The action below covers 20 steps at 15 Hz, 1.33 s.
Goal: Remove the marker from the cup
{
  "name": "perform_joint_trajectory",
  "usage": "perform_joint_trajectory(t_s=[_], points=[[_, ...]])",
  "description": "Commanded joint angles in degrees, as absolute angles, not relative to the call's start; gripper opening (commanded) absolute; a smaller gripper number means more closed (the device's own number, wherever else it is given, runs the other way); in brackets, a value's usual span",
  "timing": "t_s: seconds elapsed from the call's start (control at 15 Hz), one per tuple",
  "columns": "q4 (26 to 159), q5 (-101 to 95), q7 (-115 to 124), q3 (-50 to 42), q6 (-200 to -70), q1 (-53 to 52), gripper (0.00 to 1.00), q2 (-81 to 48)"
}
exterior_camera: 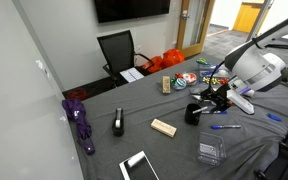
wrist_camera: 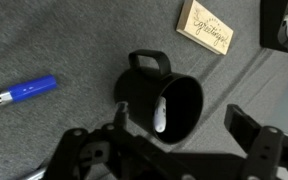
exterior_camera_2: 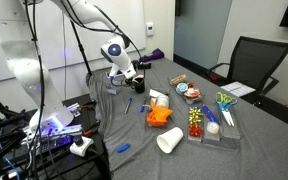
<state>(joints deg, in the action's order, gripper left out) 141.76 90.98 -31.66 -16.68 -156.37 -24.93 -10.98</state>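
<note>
K: End effector [wrist_camera: 179, 128] fills the bottom of the wrist view. Jaws are spread wide, with nothing pinched between them.

M: Noted. What sits under it?

K: Cup [wrist_camera: 166, 98], black, upright on the grey cloth-covered surface [wrist_camera: 74, 40]. Its handle points toward the top of the wrist view. The jaws stand on either side of the cup, and I see no contact.

M: Marker?

K: Marker [wrist_camera: 161, 113] is inside the cup. Only a pale tip shows, leaning against the inner wall.

M: Anything else close by?

K: Blue-capped pen [wrist_camera: 20, 92] lies flat on the cloth, apart from the cup. Beyond the cup is a wooden block [wrist_camera: 206, 26] with script lettering, also flat.

M: And farther out?

K: In an exterior view the white arm [exterior_camera: 259, 70] bends down over that spot. Past it a low black tape dispenser with a white roll [exterior_camera: 118, 123] stands. A purple bundle [exterior_camera: 81, 120] lies at the surface's edge, and a black chair [exterior_camera: 119, 50] stands behind.
</note>
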Motion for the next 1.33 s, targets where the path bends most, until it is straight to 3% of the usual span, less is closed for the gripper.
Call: perform_joint_trajectory(t_s=[0.0, 0.67, 1.27], points=[[141.0, 93.1, -33.2, -16.3, -158.4, -25.5, 0.74, -11.9], [140.9, 93.7, -33.6, -16.3, -159.5, -26.1, 0.03, -12.2], [140.9, 93.6, -33.5, -16.4, -159.4, -26.1, 0.00, -12.1]])
